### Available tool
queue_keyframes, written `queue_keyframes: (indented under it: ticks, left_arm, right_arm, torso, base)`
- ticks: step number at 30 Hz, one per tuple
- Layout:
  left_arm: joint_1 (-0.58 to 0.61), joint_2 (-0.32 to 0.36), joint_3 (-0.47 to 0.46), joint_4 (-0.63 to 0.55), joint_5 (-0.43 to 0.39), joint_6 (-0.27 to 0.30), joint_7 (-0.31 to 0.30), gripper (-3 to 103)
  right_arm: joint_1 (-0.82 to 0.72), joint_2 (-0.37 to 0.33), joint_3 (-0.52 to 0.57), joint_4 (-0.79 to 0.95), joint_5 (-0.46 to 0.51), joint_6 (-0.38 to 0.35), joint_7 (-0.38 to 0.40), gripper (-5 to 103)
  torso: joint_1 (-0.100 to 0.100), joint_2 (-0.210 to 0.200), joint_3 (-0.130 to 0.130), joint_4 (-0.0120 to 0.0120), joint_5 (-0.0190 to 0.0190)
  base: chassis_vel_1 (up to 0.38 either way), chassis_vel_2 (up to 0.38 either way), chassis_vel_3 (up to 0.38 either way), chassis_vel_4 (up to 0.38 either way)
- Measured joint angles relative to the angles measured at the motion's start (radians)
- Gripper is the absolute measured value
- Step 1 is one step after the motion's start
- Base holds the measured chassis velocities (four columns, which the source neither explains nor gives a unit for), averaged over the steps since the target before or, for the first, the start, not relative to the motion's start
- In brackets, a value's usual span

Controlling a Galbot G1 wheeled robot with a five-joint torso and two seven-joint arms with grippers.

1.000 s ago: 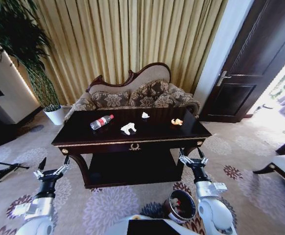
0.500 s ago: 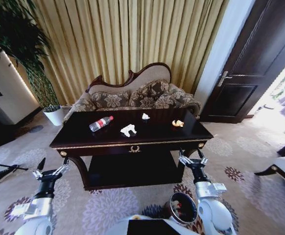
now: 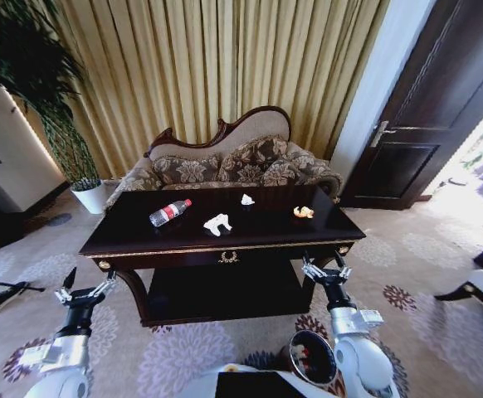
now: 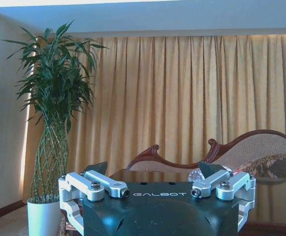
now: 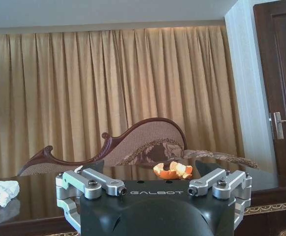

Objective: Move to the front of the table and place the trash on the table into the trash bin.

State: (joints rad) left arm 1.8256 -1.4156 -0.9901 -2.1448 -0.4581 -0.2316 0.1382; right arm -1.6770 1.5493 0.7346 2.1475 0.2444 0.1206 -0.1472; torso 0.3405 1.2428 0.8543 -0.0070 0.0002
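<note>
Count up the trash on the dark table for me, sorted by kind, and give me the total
Clear plastic bottle with a red label: 1
Crumpled white paper scraps, a larger one and a smaller one: 2
Yellowish-orange scrap: 1
Total: 4 pieces, all on the table.

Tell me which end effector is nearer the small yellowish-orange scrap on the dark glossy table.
Right. The right end effector hangs open just off the table's front edge, below the small yellowish-orange scrap. The left end effector, also open, is off the opposite front corner.
</note>
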Motion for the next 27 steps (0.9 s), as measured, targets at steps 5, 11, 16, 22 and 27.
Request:
queue_keyframes:
  ticks: [5, 11, 16, 22, 27]
  left_arm:
    - [0.0, -0.004, 0.001, 0.0, 0.0, -0.005, 0.0, 100]
    - [0.0, -0.008, 0.002, -0.002, 0.001, -0.007, 0.0, 100]
    - [-0.003, -0.008, 0.001, -0.017, 0.003, -0.006, -0.002, 100]
    - [-0.005, -0.009, -0.001, -0.03, 0.012, 0.001, -0.005, 100]
    - [-0.001, -0.016, 0.002, -0.035, 0.025, 0.002, -0.005, 100]
  right_arm:
    - [0.009, -0.001, -0.005, -0.012, -0.007, 0.004, 0.018, 100]
    - [0.051, -0.019, -0.007, -0.001, -0.008, -0.028, 0.052, 100]
    - [0.117, -0.05, -0.015, 0.031, -0.003, -0.107, 0.083, 100]
    - [0.204, -0.117, -0.066, 0.084, 0.024, -0.286, 0.124, 100]
    - [0.284, -0.162, -0.105, 0.09, 0.072, -0.376, 0.148, 100]
  torso:
    - [0.0, 0.0, 0.0, 0.0, 0.0]
    - [0.0, 0.0, 0.0, 0.0, 0.0]
    - [0.0, 0.0, 0.0, 0.0001, 0.0001]
    - [0.0, 0.0, 0.0, 0.0001, 0.0002]
    - [0.0, 0.0, 0.0, 0.0002, 0.0001]
  base:
    - [0.0, 0.0, 0.0, 0.0]
    - [0.0, 0.0, 0.0, 0.0]
    - [0.0, 0.0, 0.0, 0.0]
    - [0.0, 0.0, 0.0, 0.0]
    - [0.0, 0.0, 0.0, 0.0]
